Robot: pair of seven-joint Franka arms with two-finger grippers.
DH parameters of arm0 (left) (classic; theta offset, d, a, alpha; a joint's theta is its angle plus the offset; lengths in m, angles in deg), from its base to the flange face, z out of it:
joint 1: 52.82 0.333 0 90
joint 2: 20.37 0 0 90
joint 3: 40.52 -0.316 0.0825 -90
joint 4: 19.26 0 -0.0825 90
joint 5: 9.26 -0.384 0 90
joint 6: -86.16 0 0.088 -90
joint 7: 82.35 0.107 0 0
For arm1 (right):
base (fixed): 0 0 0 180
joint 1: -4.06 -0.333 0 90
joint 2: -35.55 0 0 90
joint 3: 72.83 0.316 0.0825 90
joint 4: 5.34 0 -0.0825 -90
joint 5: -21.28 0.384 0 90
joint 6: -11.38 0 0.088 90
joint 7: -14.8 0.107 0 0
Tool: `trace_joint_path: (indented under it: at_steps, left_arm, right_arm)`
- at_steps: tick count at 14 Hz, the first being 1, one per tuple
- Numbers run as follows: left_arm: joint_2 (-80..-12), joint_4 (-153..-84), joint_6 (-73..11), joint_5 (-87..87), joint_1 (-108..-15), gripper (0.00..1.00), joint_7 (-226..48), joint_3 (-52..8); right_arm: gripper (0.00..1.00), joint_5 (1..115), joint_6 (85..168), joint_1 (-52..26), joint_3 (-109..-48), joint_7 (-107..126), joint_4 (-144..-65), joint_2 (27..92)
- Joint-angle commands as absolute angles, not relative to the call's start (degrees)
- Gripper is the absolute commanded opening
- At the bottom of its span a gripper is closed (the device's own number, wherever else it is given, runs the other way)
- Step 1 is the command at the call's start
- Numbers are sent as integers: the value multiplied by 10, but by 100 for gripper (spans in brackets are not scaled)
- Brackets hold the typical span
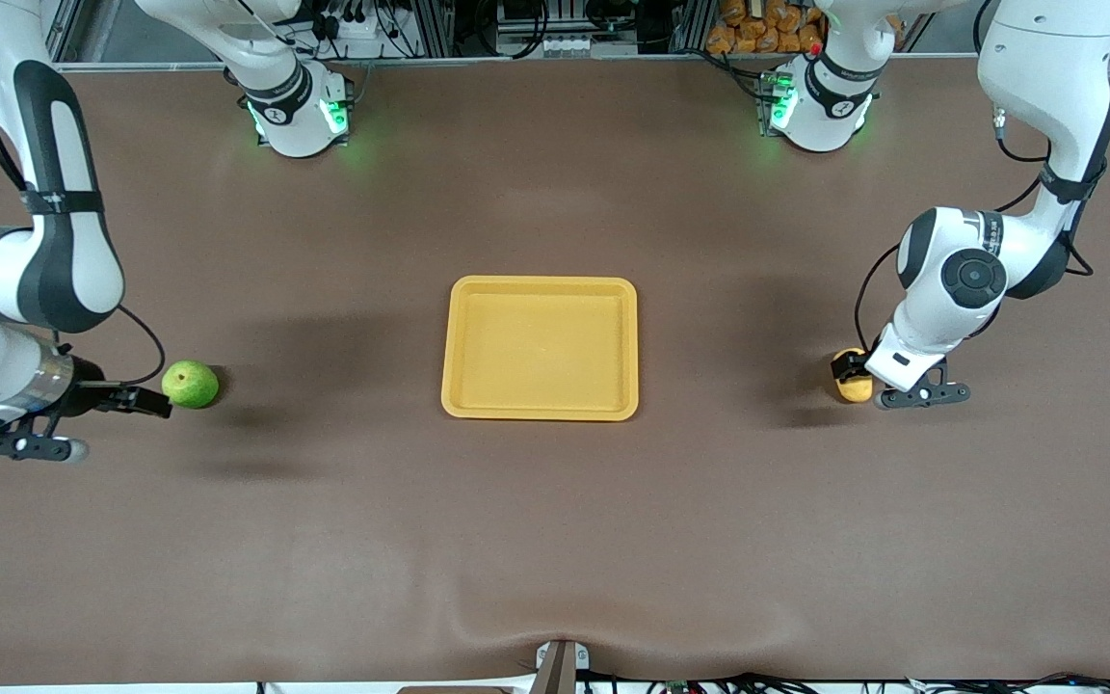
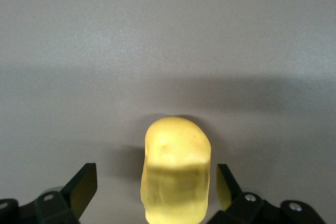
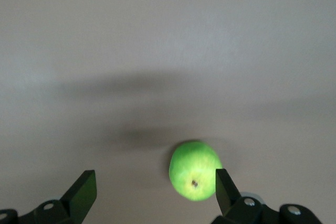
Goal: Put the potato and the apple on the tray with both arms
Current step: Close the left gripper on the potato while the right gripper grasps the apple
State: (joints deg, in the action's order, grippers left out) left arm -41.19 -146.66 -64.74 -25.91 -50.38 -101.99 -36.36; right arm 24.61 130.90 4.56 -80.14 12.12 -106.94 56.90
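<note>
The yellow tray (image 1: 540,409) lies empty at the middle of the table. The green apple (image 1: 191,384) sits on the table toward the right arm's end. My right gripper (image 1: 156,398) is open and raised well above the table. In the right wrist view the apple (image 3: 194,170) appears between the open fingers (image 3: 83,192) of the right gripper (image 3: 155,184), close against one of them. The yellow potato (image 1: 854,385) sits on the table toward the left arm's end. My left gripper (image 1: 851,372) is open around it. In the left wrist view the potato (image 2: 176,171) lies between the fingers (image 2: 84,186) of the left gripper (image 2: 155,184), with a gap on each side.
The brown table surface (image 1: 555,540) surrounds the tray. The two arm bases (image 1: 300,116) (image 1: 820,106) stand along the table edge farthest from the front camera. A small bracket (image 1: 560,665) sits at the edge nearest that camera.
</note>
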Motion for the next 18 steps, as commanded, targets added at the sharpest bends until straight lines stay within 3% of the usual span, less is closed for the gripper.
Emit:
trace_joint_path:
  at_steps: [1,8,12,15,18]
  left_arm:
    - [-410,-1466,-654,-274,-503,100,-1035,-359]
    - [-423,-1467,-672,-273,-502,99,-1041,-359]
    - [-431,-1469,-677,-272,-504,83,-1071,-358]
    - [-434,-1470,-677,-272,-504,36,-1073,-358]
    - [-428,-1471,-675,-272,-504,0,-1078,-357]
  right_arm:
    - [100,247,1307,41,-802,96,-1140,529]
    - [100,239,1270,34,-802,75,-1189,541]
    - [100,239,1246,30,-802,76,-1189,537]
    - [100,239,1250,30,-803,76,-1189,538]
    - [100,214,1292,29,-803,73,-1190,546]
